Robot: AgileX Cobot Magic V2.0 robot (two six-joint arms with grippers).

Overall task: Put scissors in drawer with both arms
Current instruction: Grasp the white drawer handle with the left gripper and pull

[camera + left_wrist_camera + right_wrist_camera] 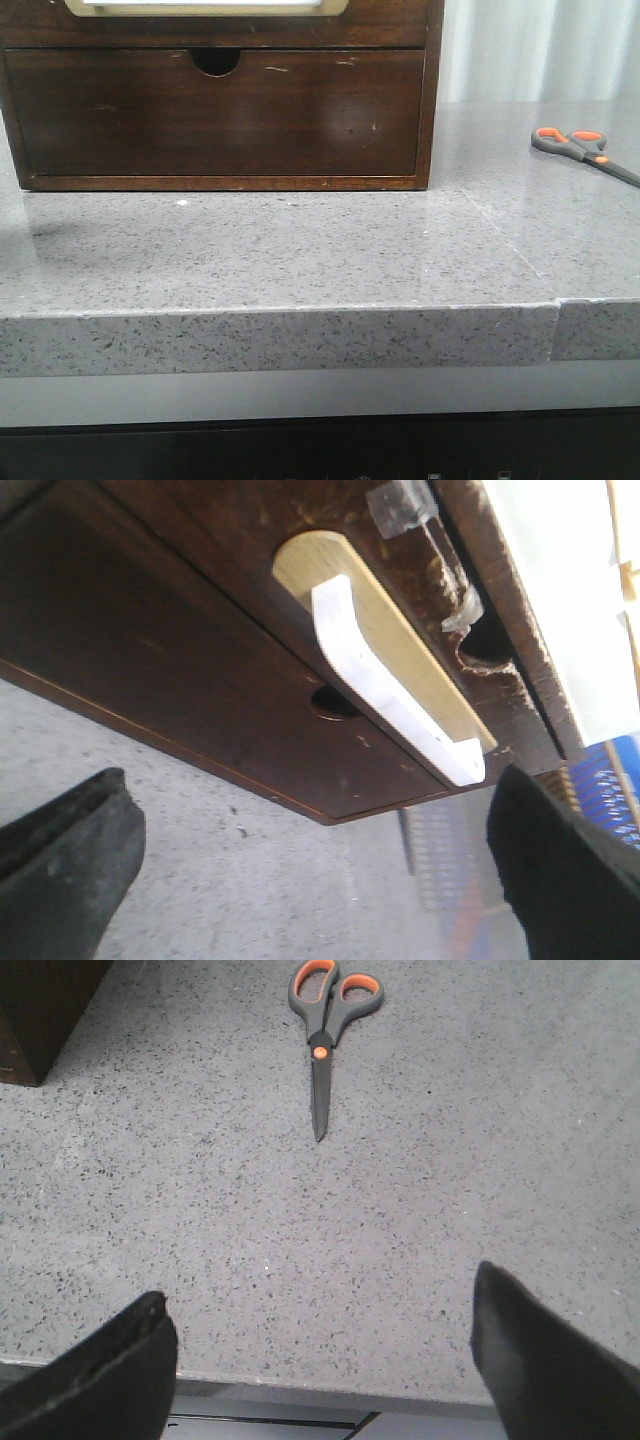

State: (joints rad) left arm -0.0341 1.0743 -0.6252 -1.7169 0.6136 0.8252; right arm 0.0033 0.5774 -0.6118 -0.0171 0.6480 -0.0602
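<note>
Grey speckled stone forms the counter (300,260), with pale vertical drapery behind it at the right in the front view. On the counter stands a dark reddish-brown wooden box (432,90); its lower front is a plain drawer front (215,120) with a half-round finger notch (215,62), closed flush. Above it, cut by the upper edge of the front view, is the drawer (350,30) bearing a white rounded panel (205,4) in a tan-gold rim. The left wrist view shows that panel as a raised white handle (385,680) over a tan recess, the drawer appearing closed. Scissors (585,152) lie flat and closed on the counter, well apart from the box, on its right side, with orange-lined loops and slim grey blades. Left hand (310,870): fingers spread wide, empty, near the drawer handle, above the counter. Right hand (320,1350): fingers (545,1360) likewise spread wide, empty, above the counter's front edge, blades pointing toward it.
</note>
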